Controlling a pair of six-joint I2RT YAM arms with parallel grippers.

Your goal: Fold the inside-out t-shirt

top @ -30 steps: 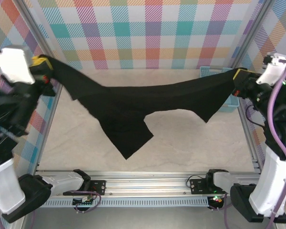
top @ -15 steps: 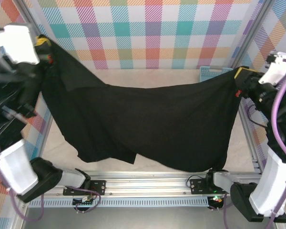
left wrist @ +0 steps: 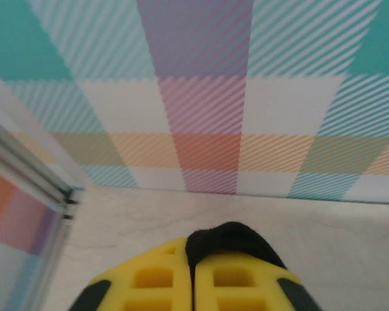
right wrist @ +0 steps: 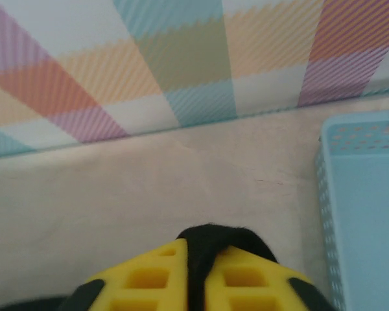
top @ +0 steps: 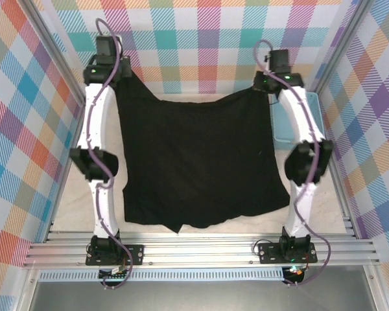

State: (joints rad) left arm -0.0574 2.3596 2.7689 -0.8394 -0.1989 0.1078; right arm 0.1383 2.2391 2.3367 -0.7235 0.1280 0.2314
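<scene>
A plain black, soft cloth inside-out t-shirt (top: 194, 162) hangs spread in the air above the pale table (top: 324, 207), hem nearest the arm bases. The left gripper (left wrist: 193, 262) and right gripper (right wrist: 198, 265) each pinch a far corner. Laying-out is still under way; next comes releasing and regrasping for a first fold.

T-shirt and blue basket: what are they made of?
The t-shirt looks like soft, matte black cloth, maybe knit cotton. Its top edge sags in the middle, its bottom edge is wavy, and it shows no shine. The basket looks like hard, smooth light-blue plastic. Its wall stands stiff and has rows of small moulded holes.
</scene>
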